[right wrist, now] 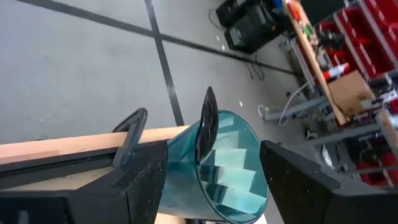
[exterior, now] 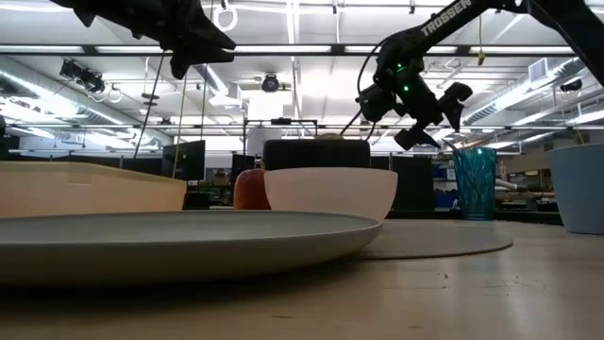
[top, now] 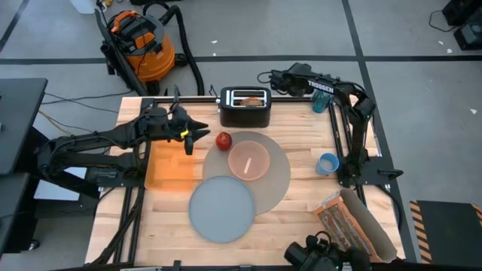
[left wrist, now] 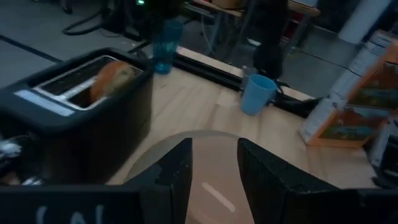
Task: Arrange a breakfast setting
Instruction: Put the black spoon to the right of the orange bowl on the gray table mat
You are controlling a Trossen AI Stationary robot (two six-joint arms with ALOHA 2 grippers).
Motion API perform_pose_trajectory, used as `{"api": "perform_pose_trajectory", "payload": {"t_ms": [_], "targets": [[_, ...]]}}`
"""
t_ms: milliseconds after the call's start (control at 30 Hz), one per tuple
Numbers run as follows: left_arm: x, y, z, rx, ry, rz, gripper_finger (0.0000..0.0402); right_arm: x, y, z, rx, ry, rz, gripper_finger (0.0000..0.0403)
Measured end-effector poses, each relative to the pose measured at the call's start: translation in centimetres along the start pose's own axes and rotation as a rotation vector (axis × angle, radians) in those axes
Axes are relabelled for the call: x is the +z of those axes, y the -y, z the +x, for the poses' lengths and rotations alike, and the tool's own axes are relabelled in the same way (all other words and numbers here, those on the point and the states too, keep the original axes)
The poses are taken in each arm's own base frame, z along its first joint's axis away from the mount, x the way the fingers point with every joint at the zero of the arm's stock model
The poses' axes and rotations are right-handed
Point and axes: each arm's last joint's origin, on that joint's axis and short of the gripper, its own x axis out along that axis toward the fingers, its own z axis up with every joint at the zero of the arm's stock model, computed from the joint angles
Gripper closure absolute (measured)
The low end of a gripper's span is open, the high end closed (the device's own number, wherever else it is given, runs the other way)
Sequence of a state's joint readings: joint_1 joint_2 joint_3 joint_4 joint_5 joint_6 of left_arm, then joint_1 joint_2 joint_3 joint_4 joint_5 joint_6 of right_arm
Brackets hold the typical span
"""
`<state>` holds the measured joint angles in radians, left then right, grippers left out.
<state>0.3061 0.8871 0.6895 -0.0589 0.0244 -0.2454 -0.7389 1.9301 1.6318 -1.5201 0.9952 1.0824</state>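
Looking for hidden stuff first: we can't find the metal spoon clearly, only a pale streak inside the pink bowl that could be it or a glare. The bagel sits half sunk in a slot of the black toaster, only its top showing. The orange cereal box lies at the near right table corner, partly cut off by dark gear at the frame edge; its print is unreadable. In the low view the grey plate fills the foreground and blocks most of the mat.

The mat is large, round, grey, mid-table. The smaller grey plate overlaps its near left edge. The bowl, translucent pink, sits on the mat's far part, with the red apple just beside it on the far left. The small blue cup stands right of the mat. An orange tray lies left of the mat.

The left gripper hovers left of the apple, fingers apart, empty. The right gripper hangs at the far edge right of the toaster, near the teal tumbler, fingers spread, holding nothing. "TROSSEN" reads on the right arm.
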Motion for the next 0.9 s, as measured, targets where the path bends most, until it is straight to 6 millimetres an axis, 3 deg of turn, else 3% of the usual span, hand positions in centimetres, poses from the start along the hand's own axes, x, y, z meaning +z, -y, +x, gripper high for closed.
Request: {"api": "perform_pose_trajectory", "payload": {"t_ms": [167,367,900], "targets": [[1.6,-1.7,-0.4,0.089,0.049,0.005,0.0266,0.5,0.2,1.1,0.012,-0.057,0.040,0.0166],[3.0,-2.3,-0.9,0.123,0.086,0.069,0.0267,0.9,0.2,1.4,0.007,-0.038,0.071,0.0197],[2.7,-2.5,-0.9,0.138,0.052,0.119,0.0267,1.4,0.6,2.6,-0.021,-0.051,0.191,0.0237]]}}
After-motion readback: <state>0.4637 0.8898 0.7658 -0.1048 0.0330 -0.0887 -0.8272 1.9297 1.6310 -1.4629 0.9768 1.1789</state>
